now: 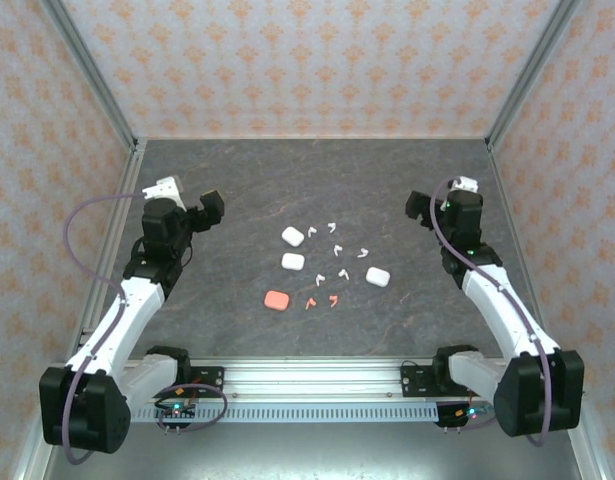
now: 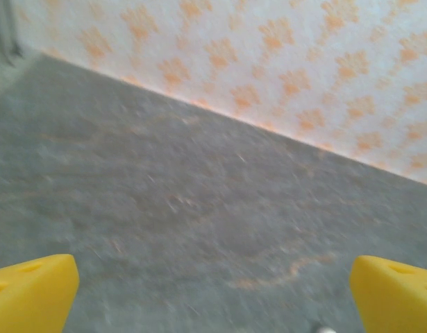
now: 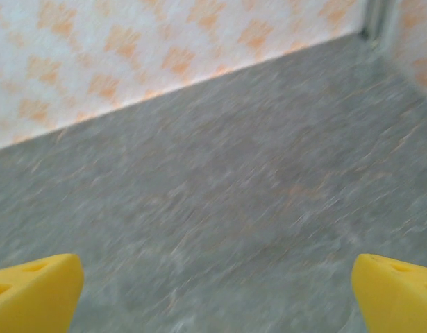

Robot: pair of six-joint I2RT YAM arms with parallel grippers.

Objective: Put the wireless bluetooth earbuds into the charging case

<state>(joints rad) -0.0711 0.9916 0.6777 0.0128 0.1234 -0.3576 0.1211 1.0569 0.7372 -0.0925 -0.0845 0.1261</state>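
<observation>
- no writing can be read; the cases are too small for any mark on them to be made out.
- table [image 1: 237,180]: dark grey with stone-like veins, blurred in both wrist views.
- walls [image 1: 307,60]: white paper with a repeated orange motif on three sides, with metal posts [image 1: 87,70] at the back corners.
- a metal rail [image 1: 317,385] runs along the near edge between the arm bases.
- six white earbuds [image 1: 337,249] lie loose mid-table, scattered among three white cases [image 1: 293,236].
- two coral earbuds [image 1: 310,301] lie side by side just right of a coral case [image 1: 277,299], nearest the rail.
- left gripper [image 1: 202,212]: jaws spread wide with nothing between them, over the table's left part, well apart from the earbuds.
- right gripper [image 1: 424,208]: jaws likewise spread wide and empty, over the right part, well apart from the earbuds.
- yellow fingertips [image 2: 32,291] sit in the lower corners of each wrist view.
</observation>
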